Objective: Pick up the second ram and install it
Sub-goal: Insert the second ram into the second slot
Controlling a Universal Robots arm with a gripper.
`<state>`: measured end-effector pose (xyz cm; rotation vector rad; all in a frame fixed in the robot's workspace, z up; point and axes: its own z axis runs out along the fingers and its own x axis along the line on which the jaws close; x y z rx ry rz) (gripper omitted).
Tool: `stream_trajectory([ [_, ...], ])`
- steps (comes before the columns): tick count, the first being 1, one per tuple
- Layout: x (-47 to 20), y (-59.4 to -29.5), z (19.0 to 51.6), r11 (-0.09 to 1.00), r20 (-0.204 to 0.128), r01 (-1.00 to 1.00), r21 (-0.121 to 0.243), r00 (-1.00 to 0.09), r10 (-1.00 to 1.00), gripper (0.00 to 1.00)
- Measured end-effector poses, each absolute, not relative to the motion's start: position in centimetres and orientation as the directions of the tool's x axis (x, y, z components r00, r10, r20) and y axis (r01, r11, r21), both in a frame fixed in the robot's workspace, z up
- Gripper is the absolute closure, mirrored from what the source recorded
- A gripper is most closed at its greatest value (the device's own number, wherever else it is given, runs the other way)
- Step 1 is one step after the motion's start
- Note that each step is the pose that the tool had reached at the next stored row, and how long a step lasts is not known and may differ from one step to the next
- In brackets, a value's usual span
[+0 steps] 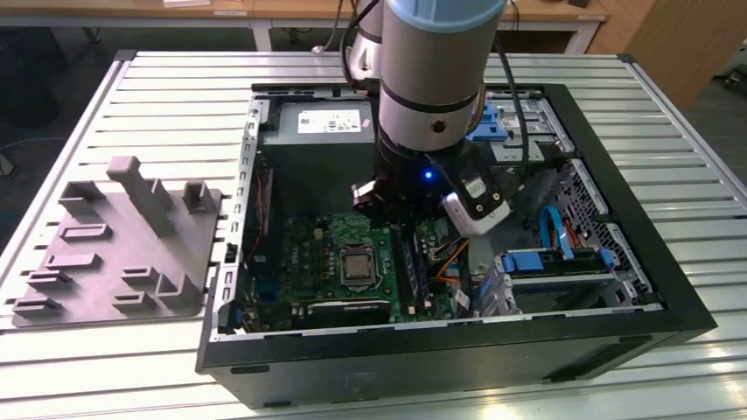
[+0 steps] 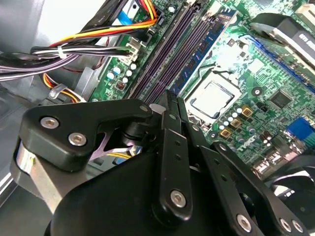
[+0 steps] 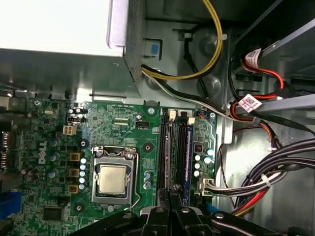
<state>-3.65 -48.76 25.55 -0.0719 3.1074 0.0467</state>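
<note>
The end effector (image 2: 171, 98) is clenched, its two black fingers (image 2: 165, 128) drawn together with no real gap. It hangs inside the open computer case (image 1: 467, 350), low over the motherboard (image 3: 123, 123), with its tips right at the bank of memory slots (image 3: 174, 147) beside the CPU socket (image 3: 112, 178).

In the exterior view, the second ram (image 1: 411, 262) reads as the thin dark strip running from under the wrist toward the near wall of the case, in line with those slots. I cannot tell whether it is pinched between the tips or already stands in its slot with the tips on its top edge.

The grey plastic holder block (image 1: 117, 245), on the slatted metal bench (image 1: 175, 87) to the exterior view's left of the case, carries no stick. So I judge the pick-up done and the seating step in hand.

Seating calls for the stick to be square to the slot along its whole length, pushed straight down with even force, and kept clear of the cable bundle (image 3: 275, 172) just beside the slots.

As for writing, the power supply (image 1: 315, 122) at the far end of the case bears a pale label with print too small to make out. The motherboard has white lettering and the cables carry small tags (image 3: 250, 102); none of it is read here.
</note>
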Motion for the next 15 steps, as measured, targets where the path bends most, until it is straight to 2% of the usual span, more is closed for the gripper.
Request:
stream_trajectory([
  [15, -3.4, -48.8, 24.3, 0.998, -0.034, -0.046, 0.029, -0.998, -0.045, 0.88],
])
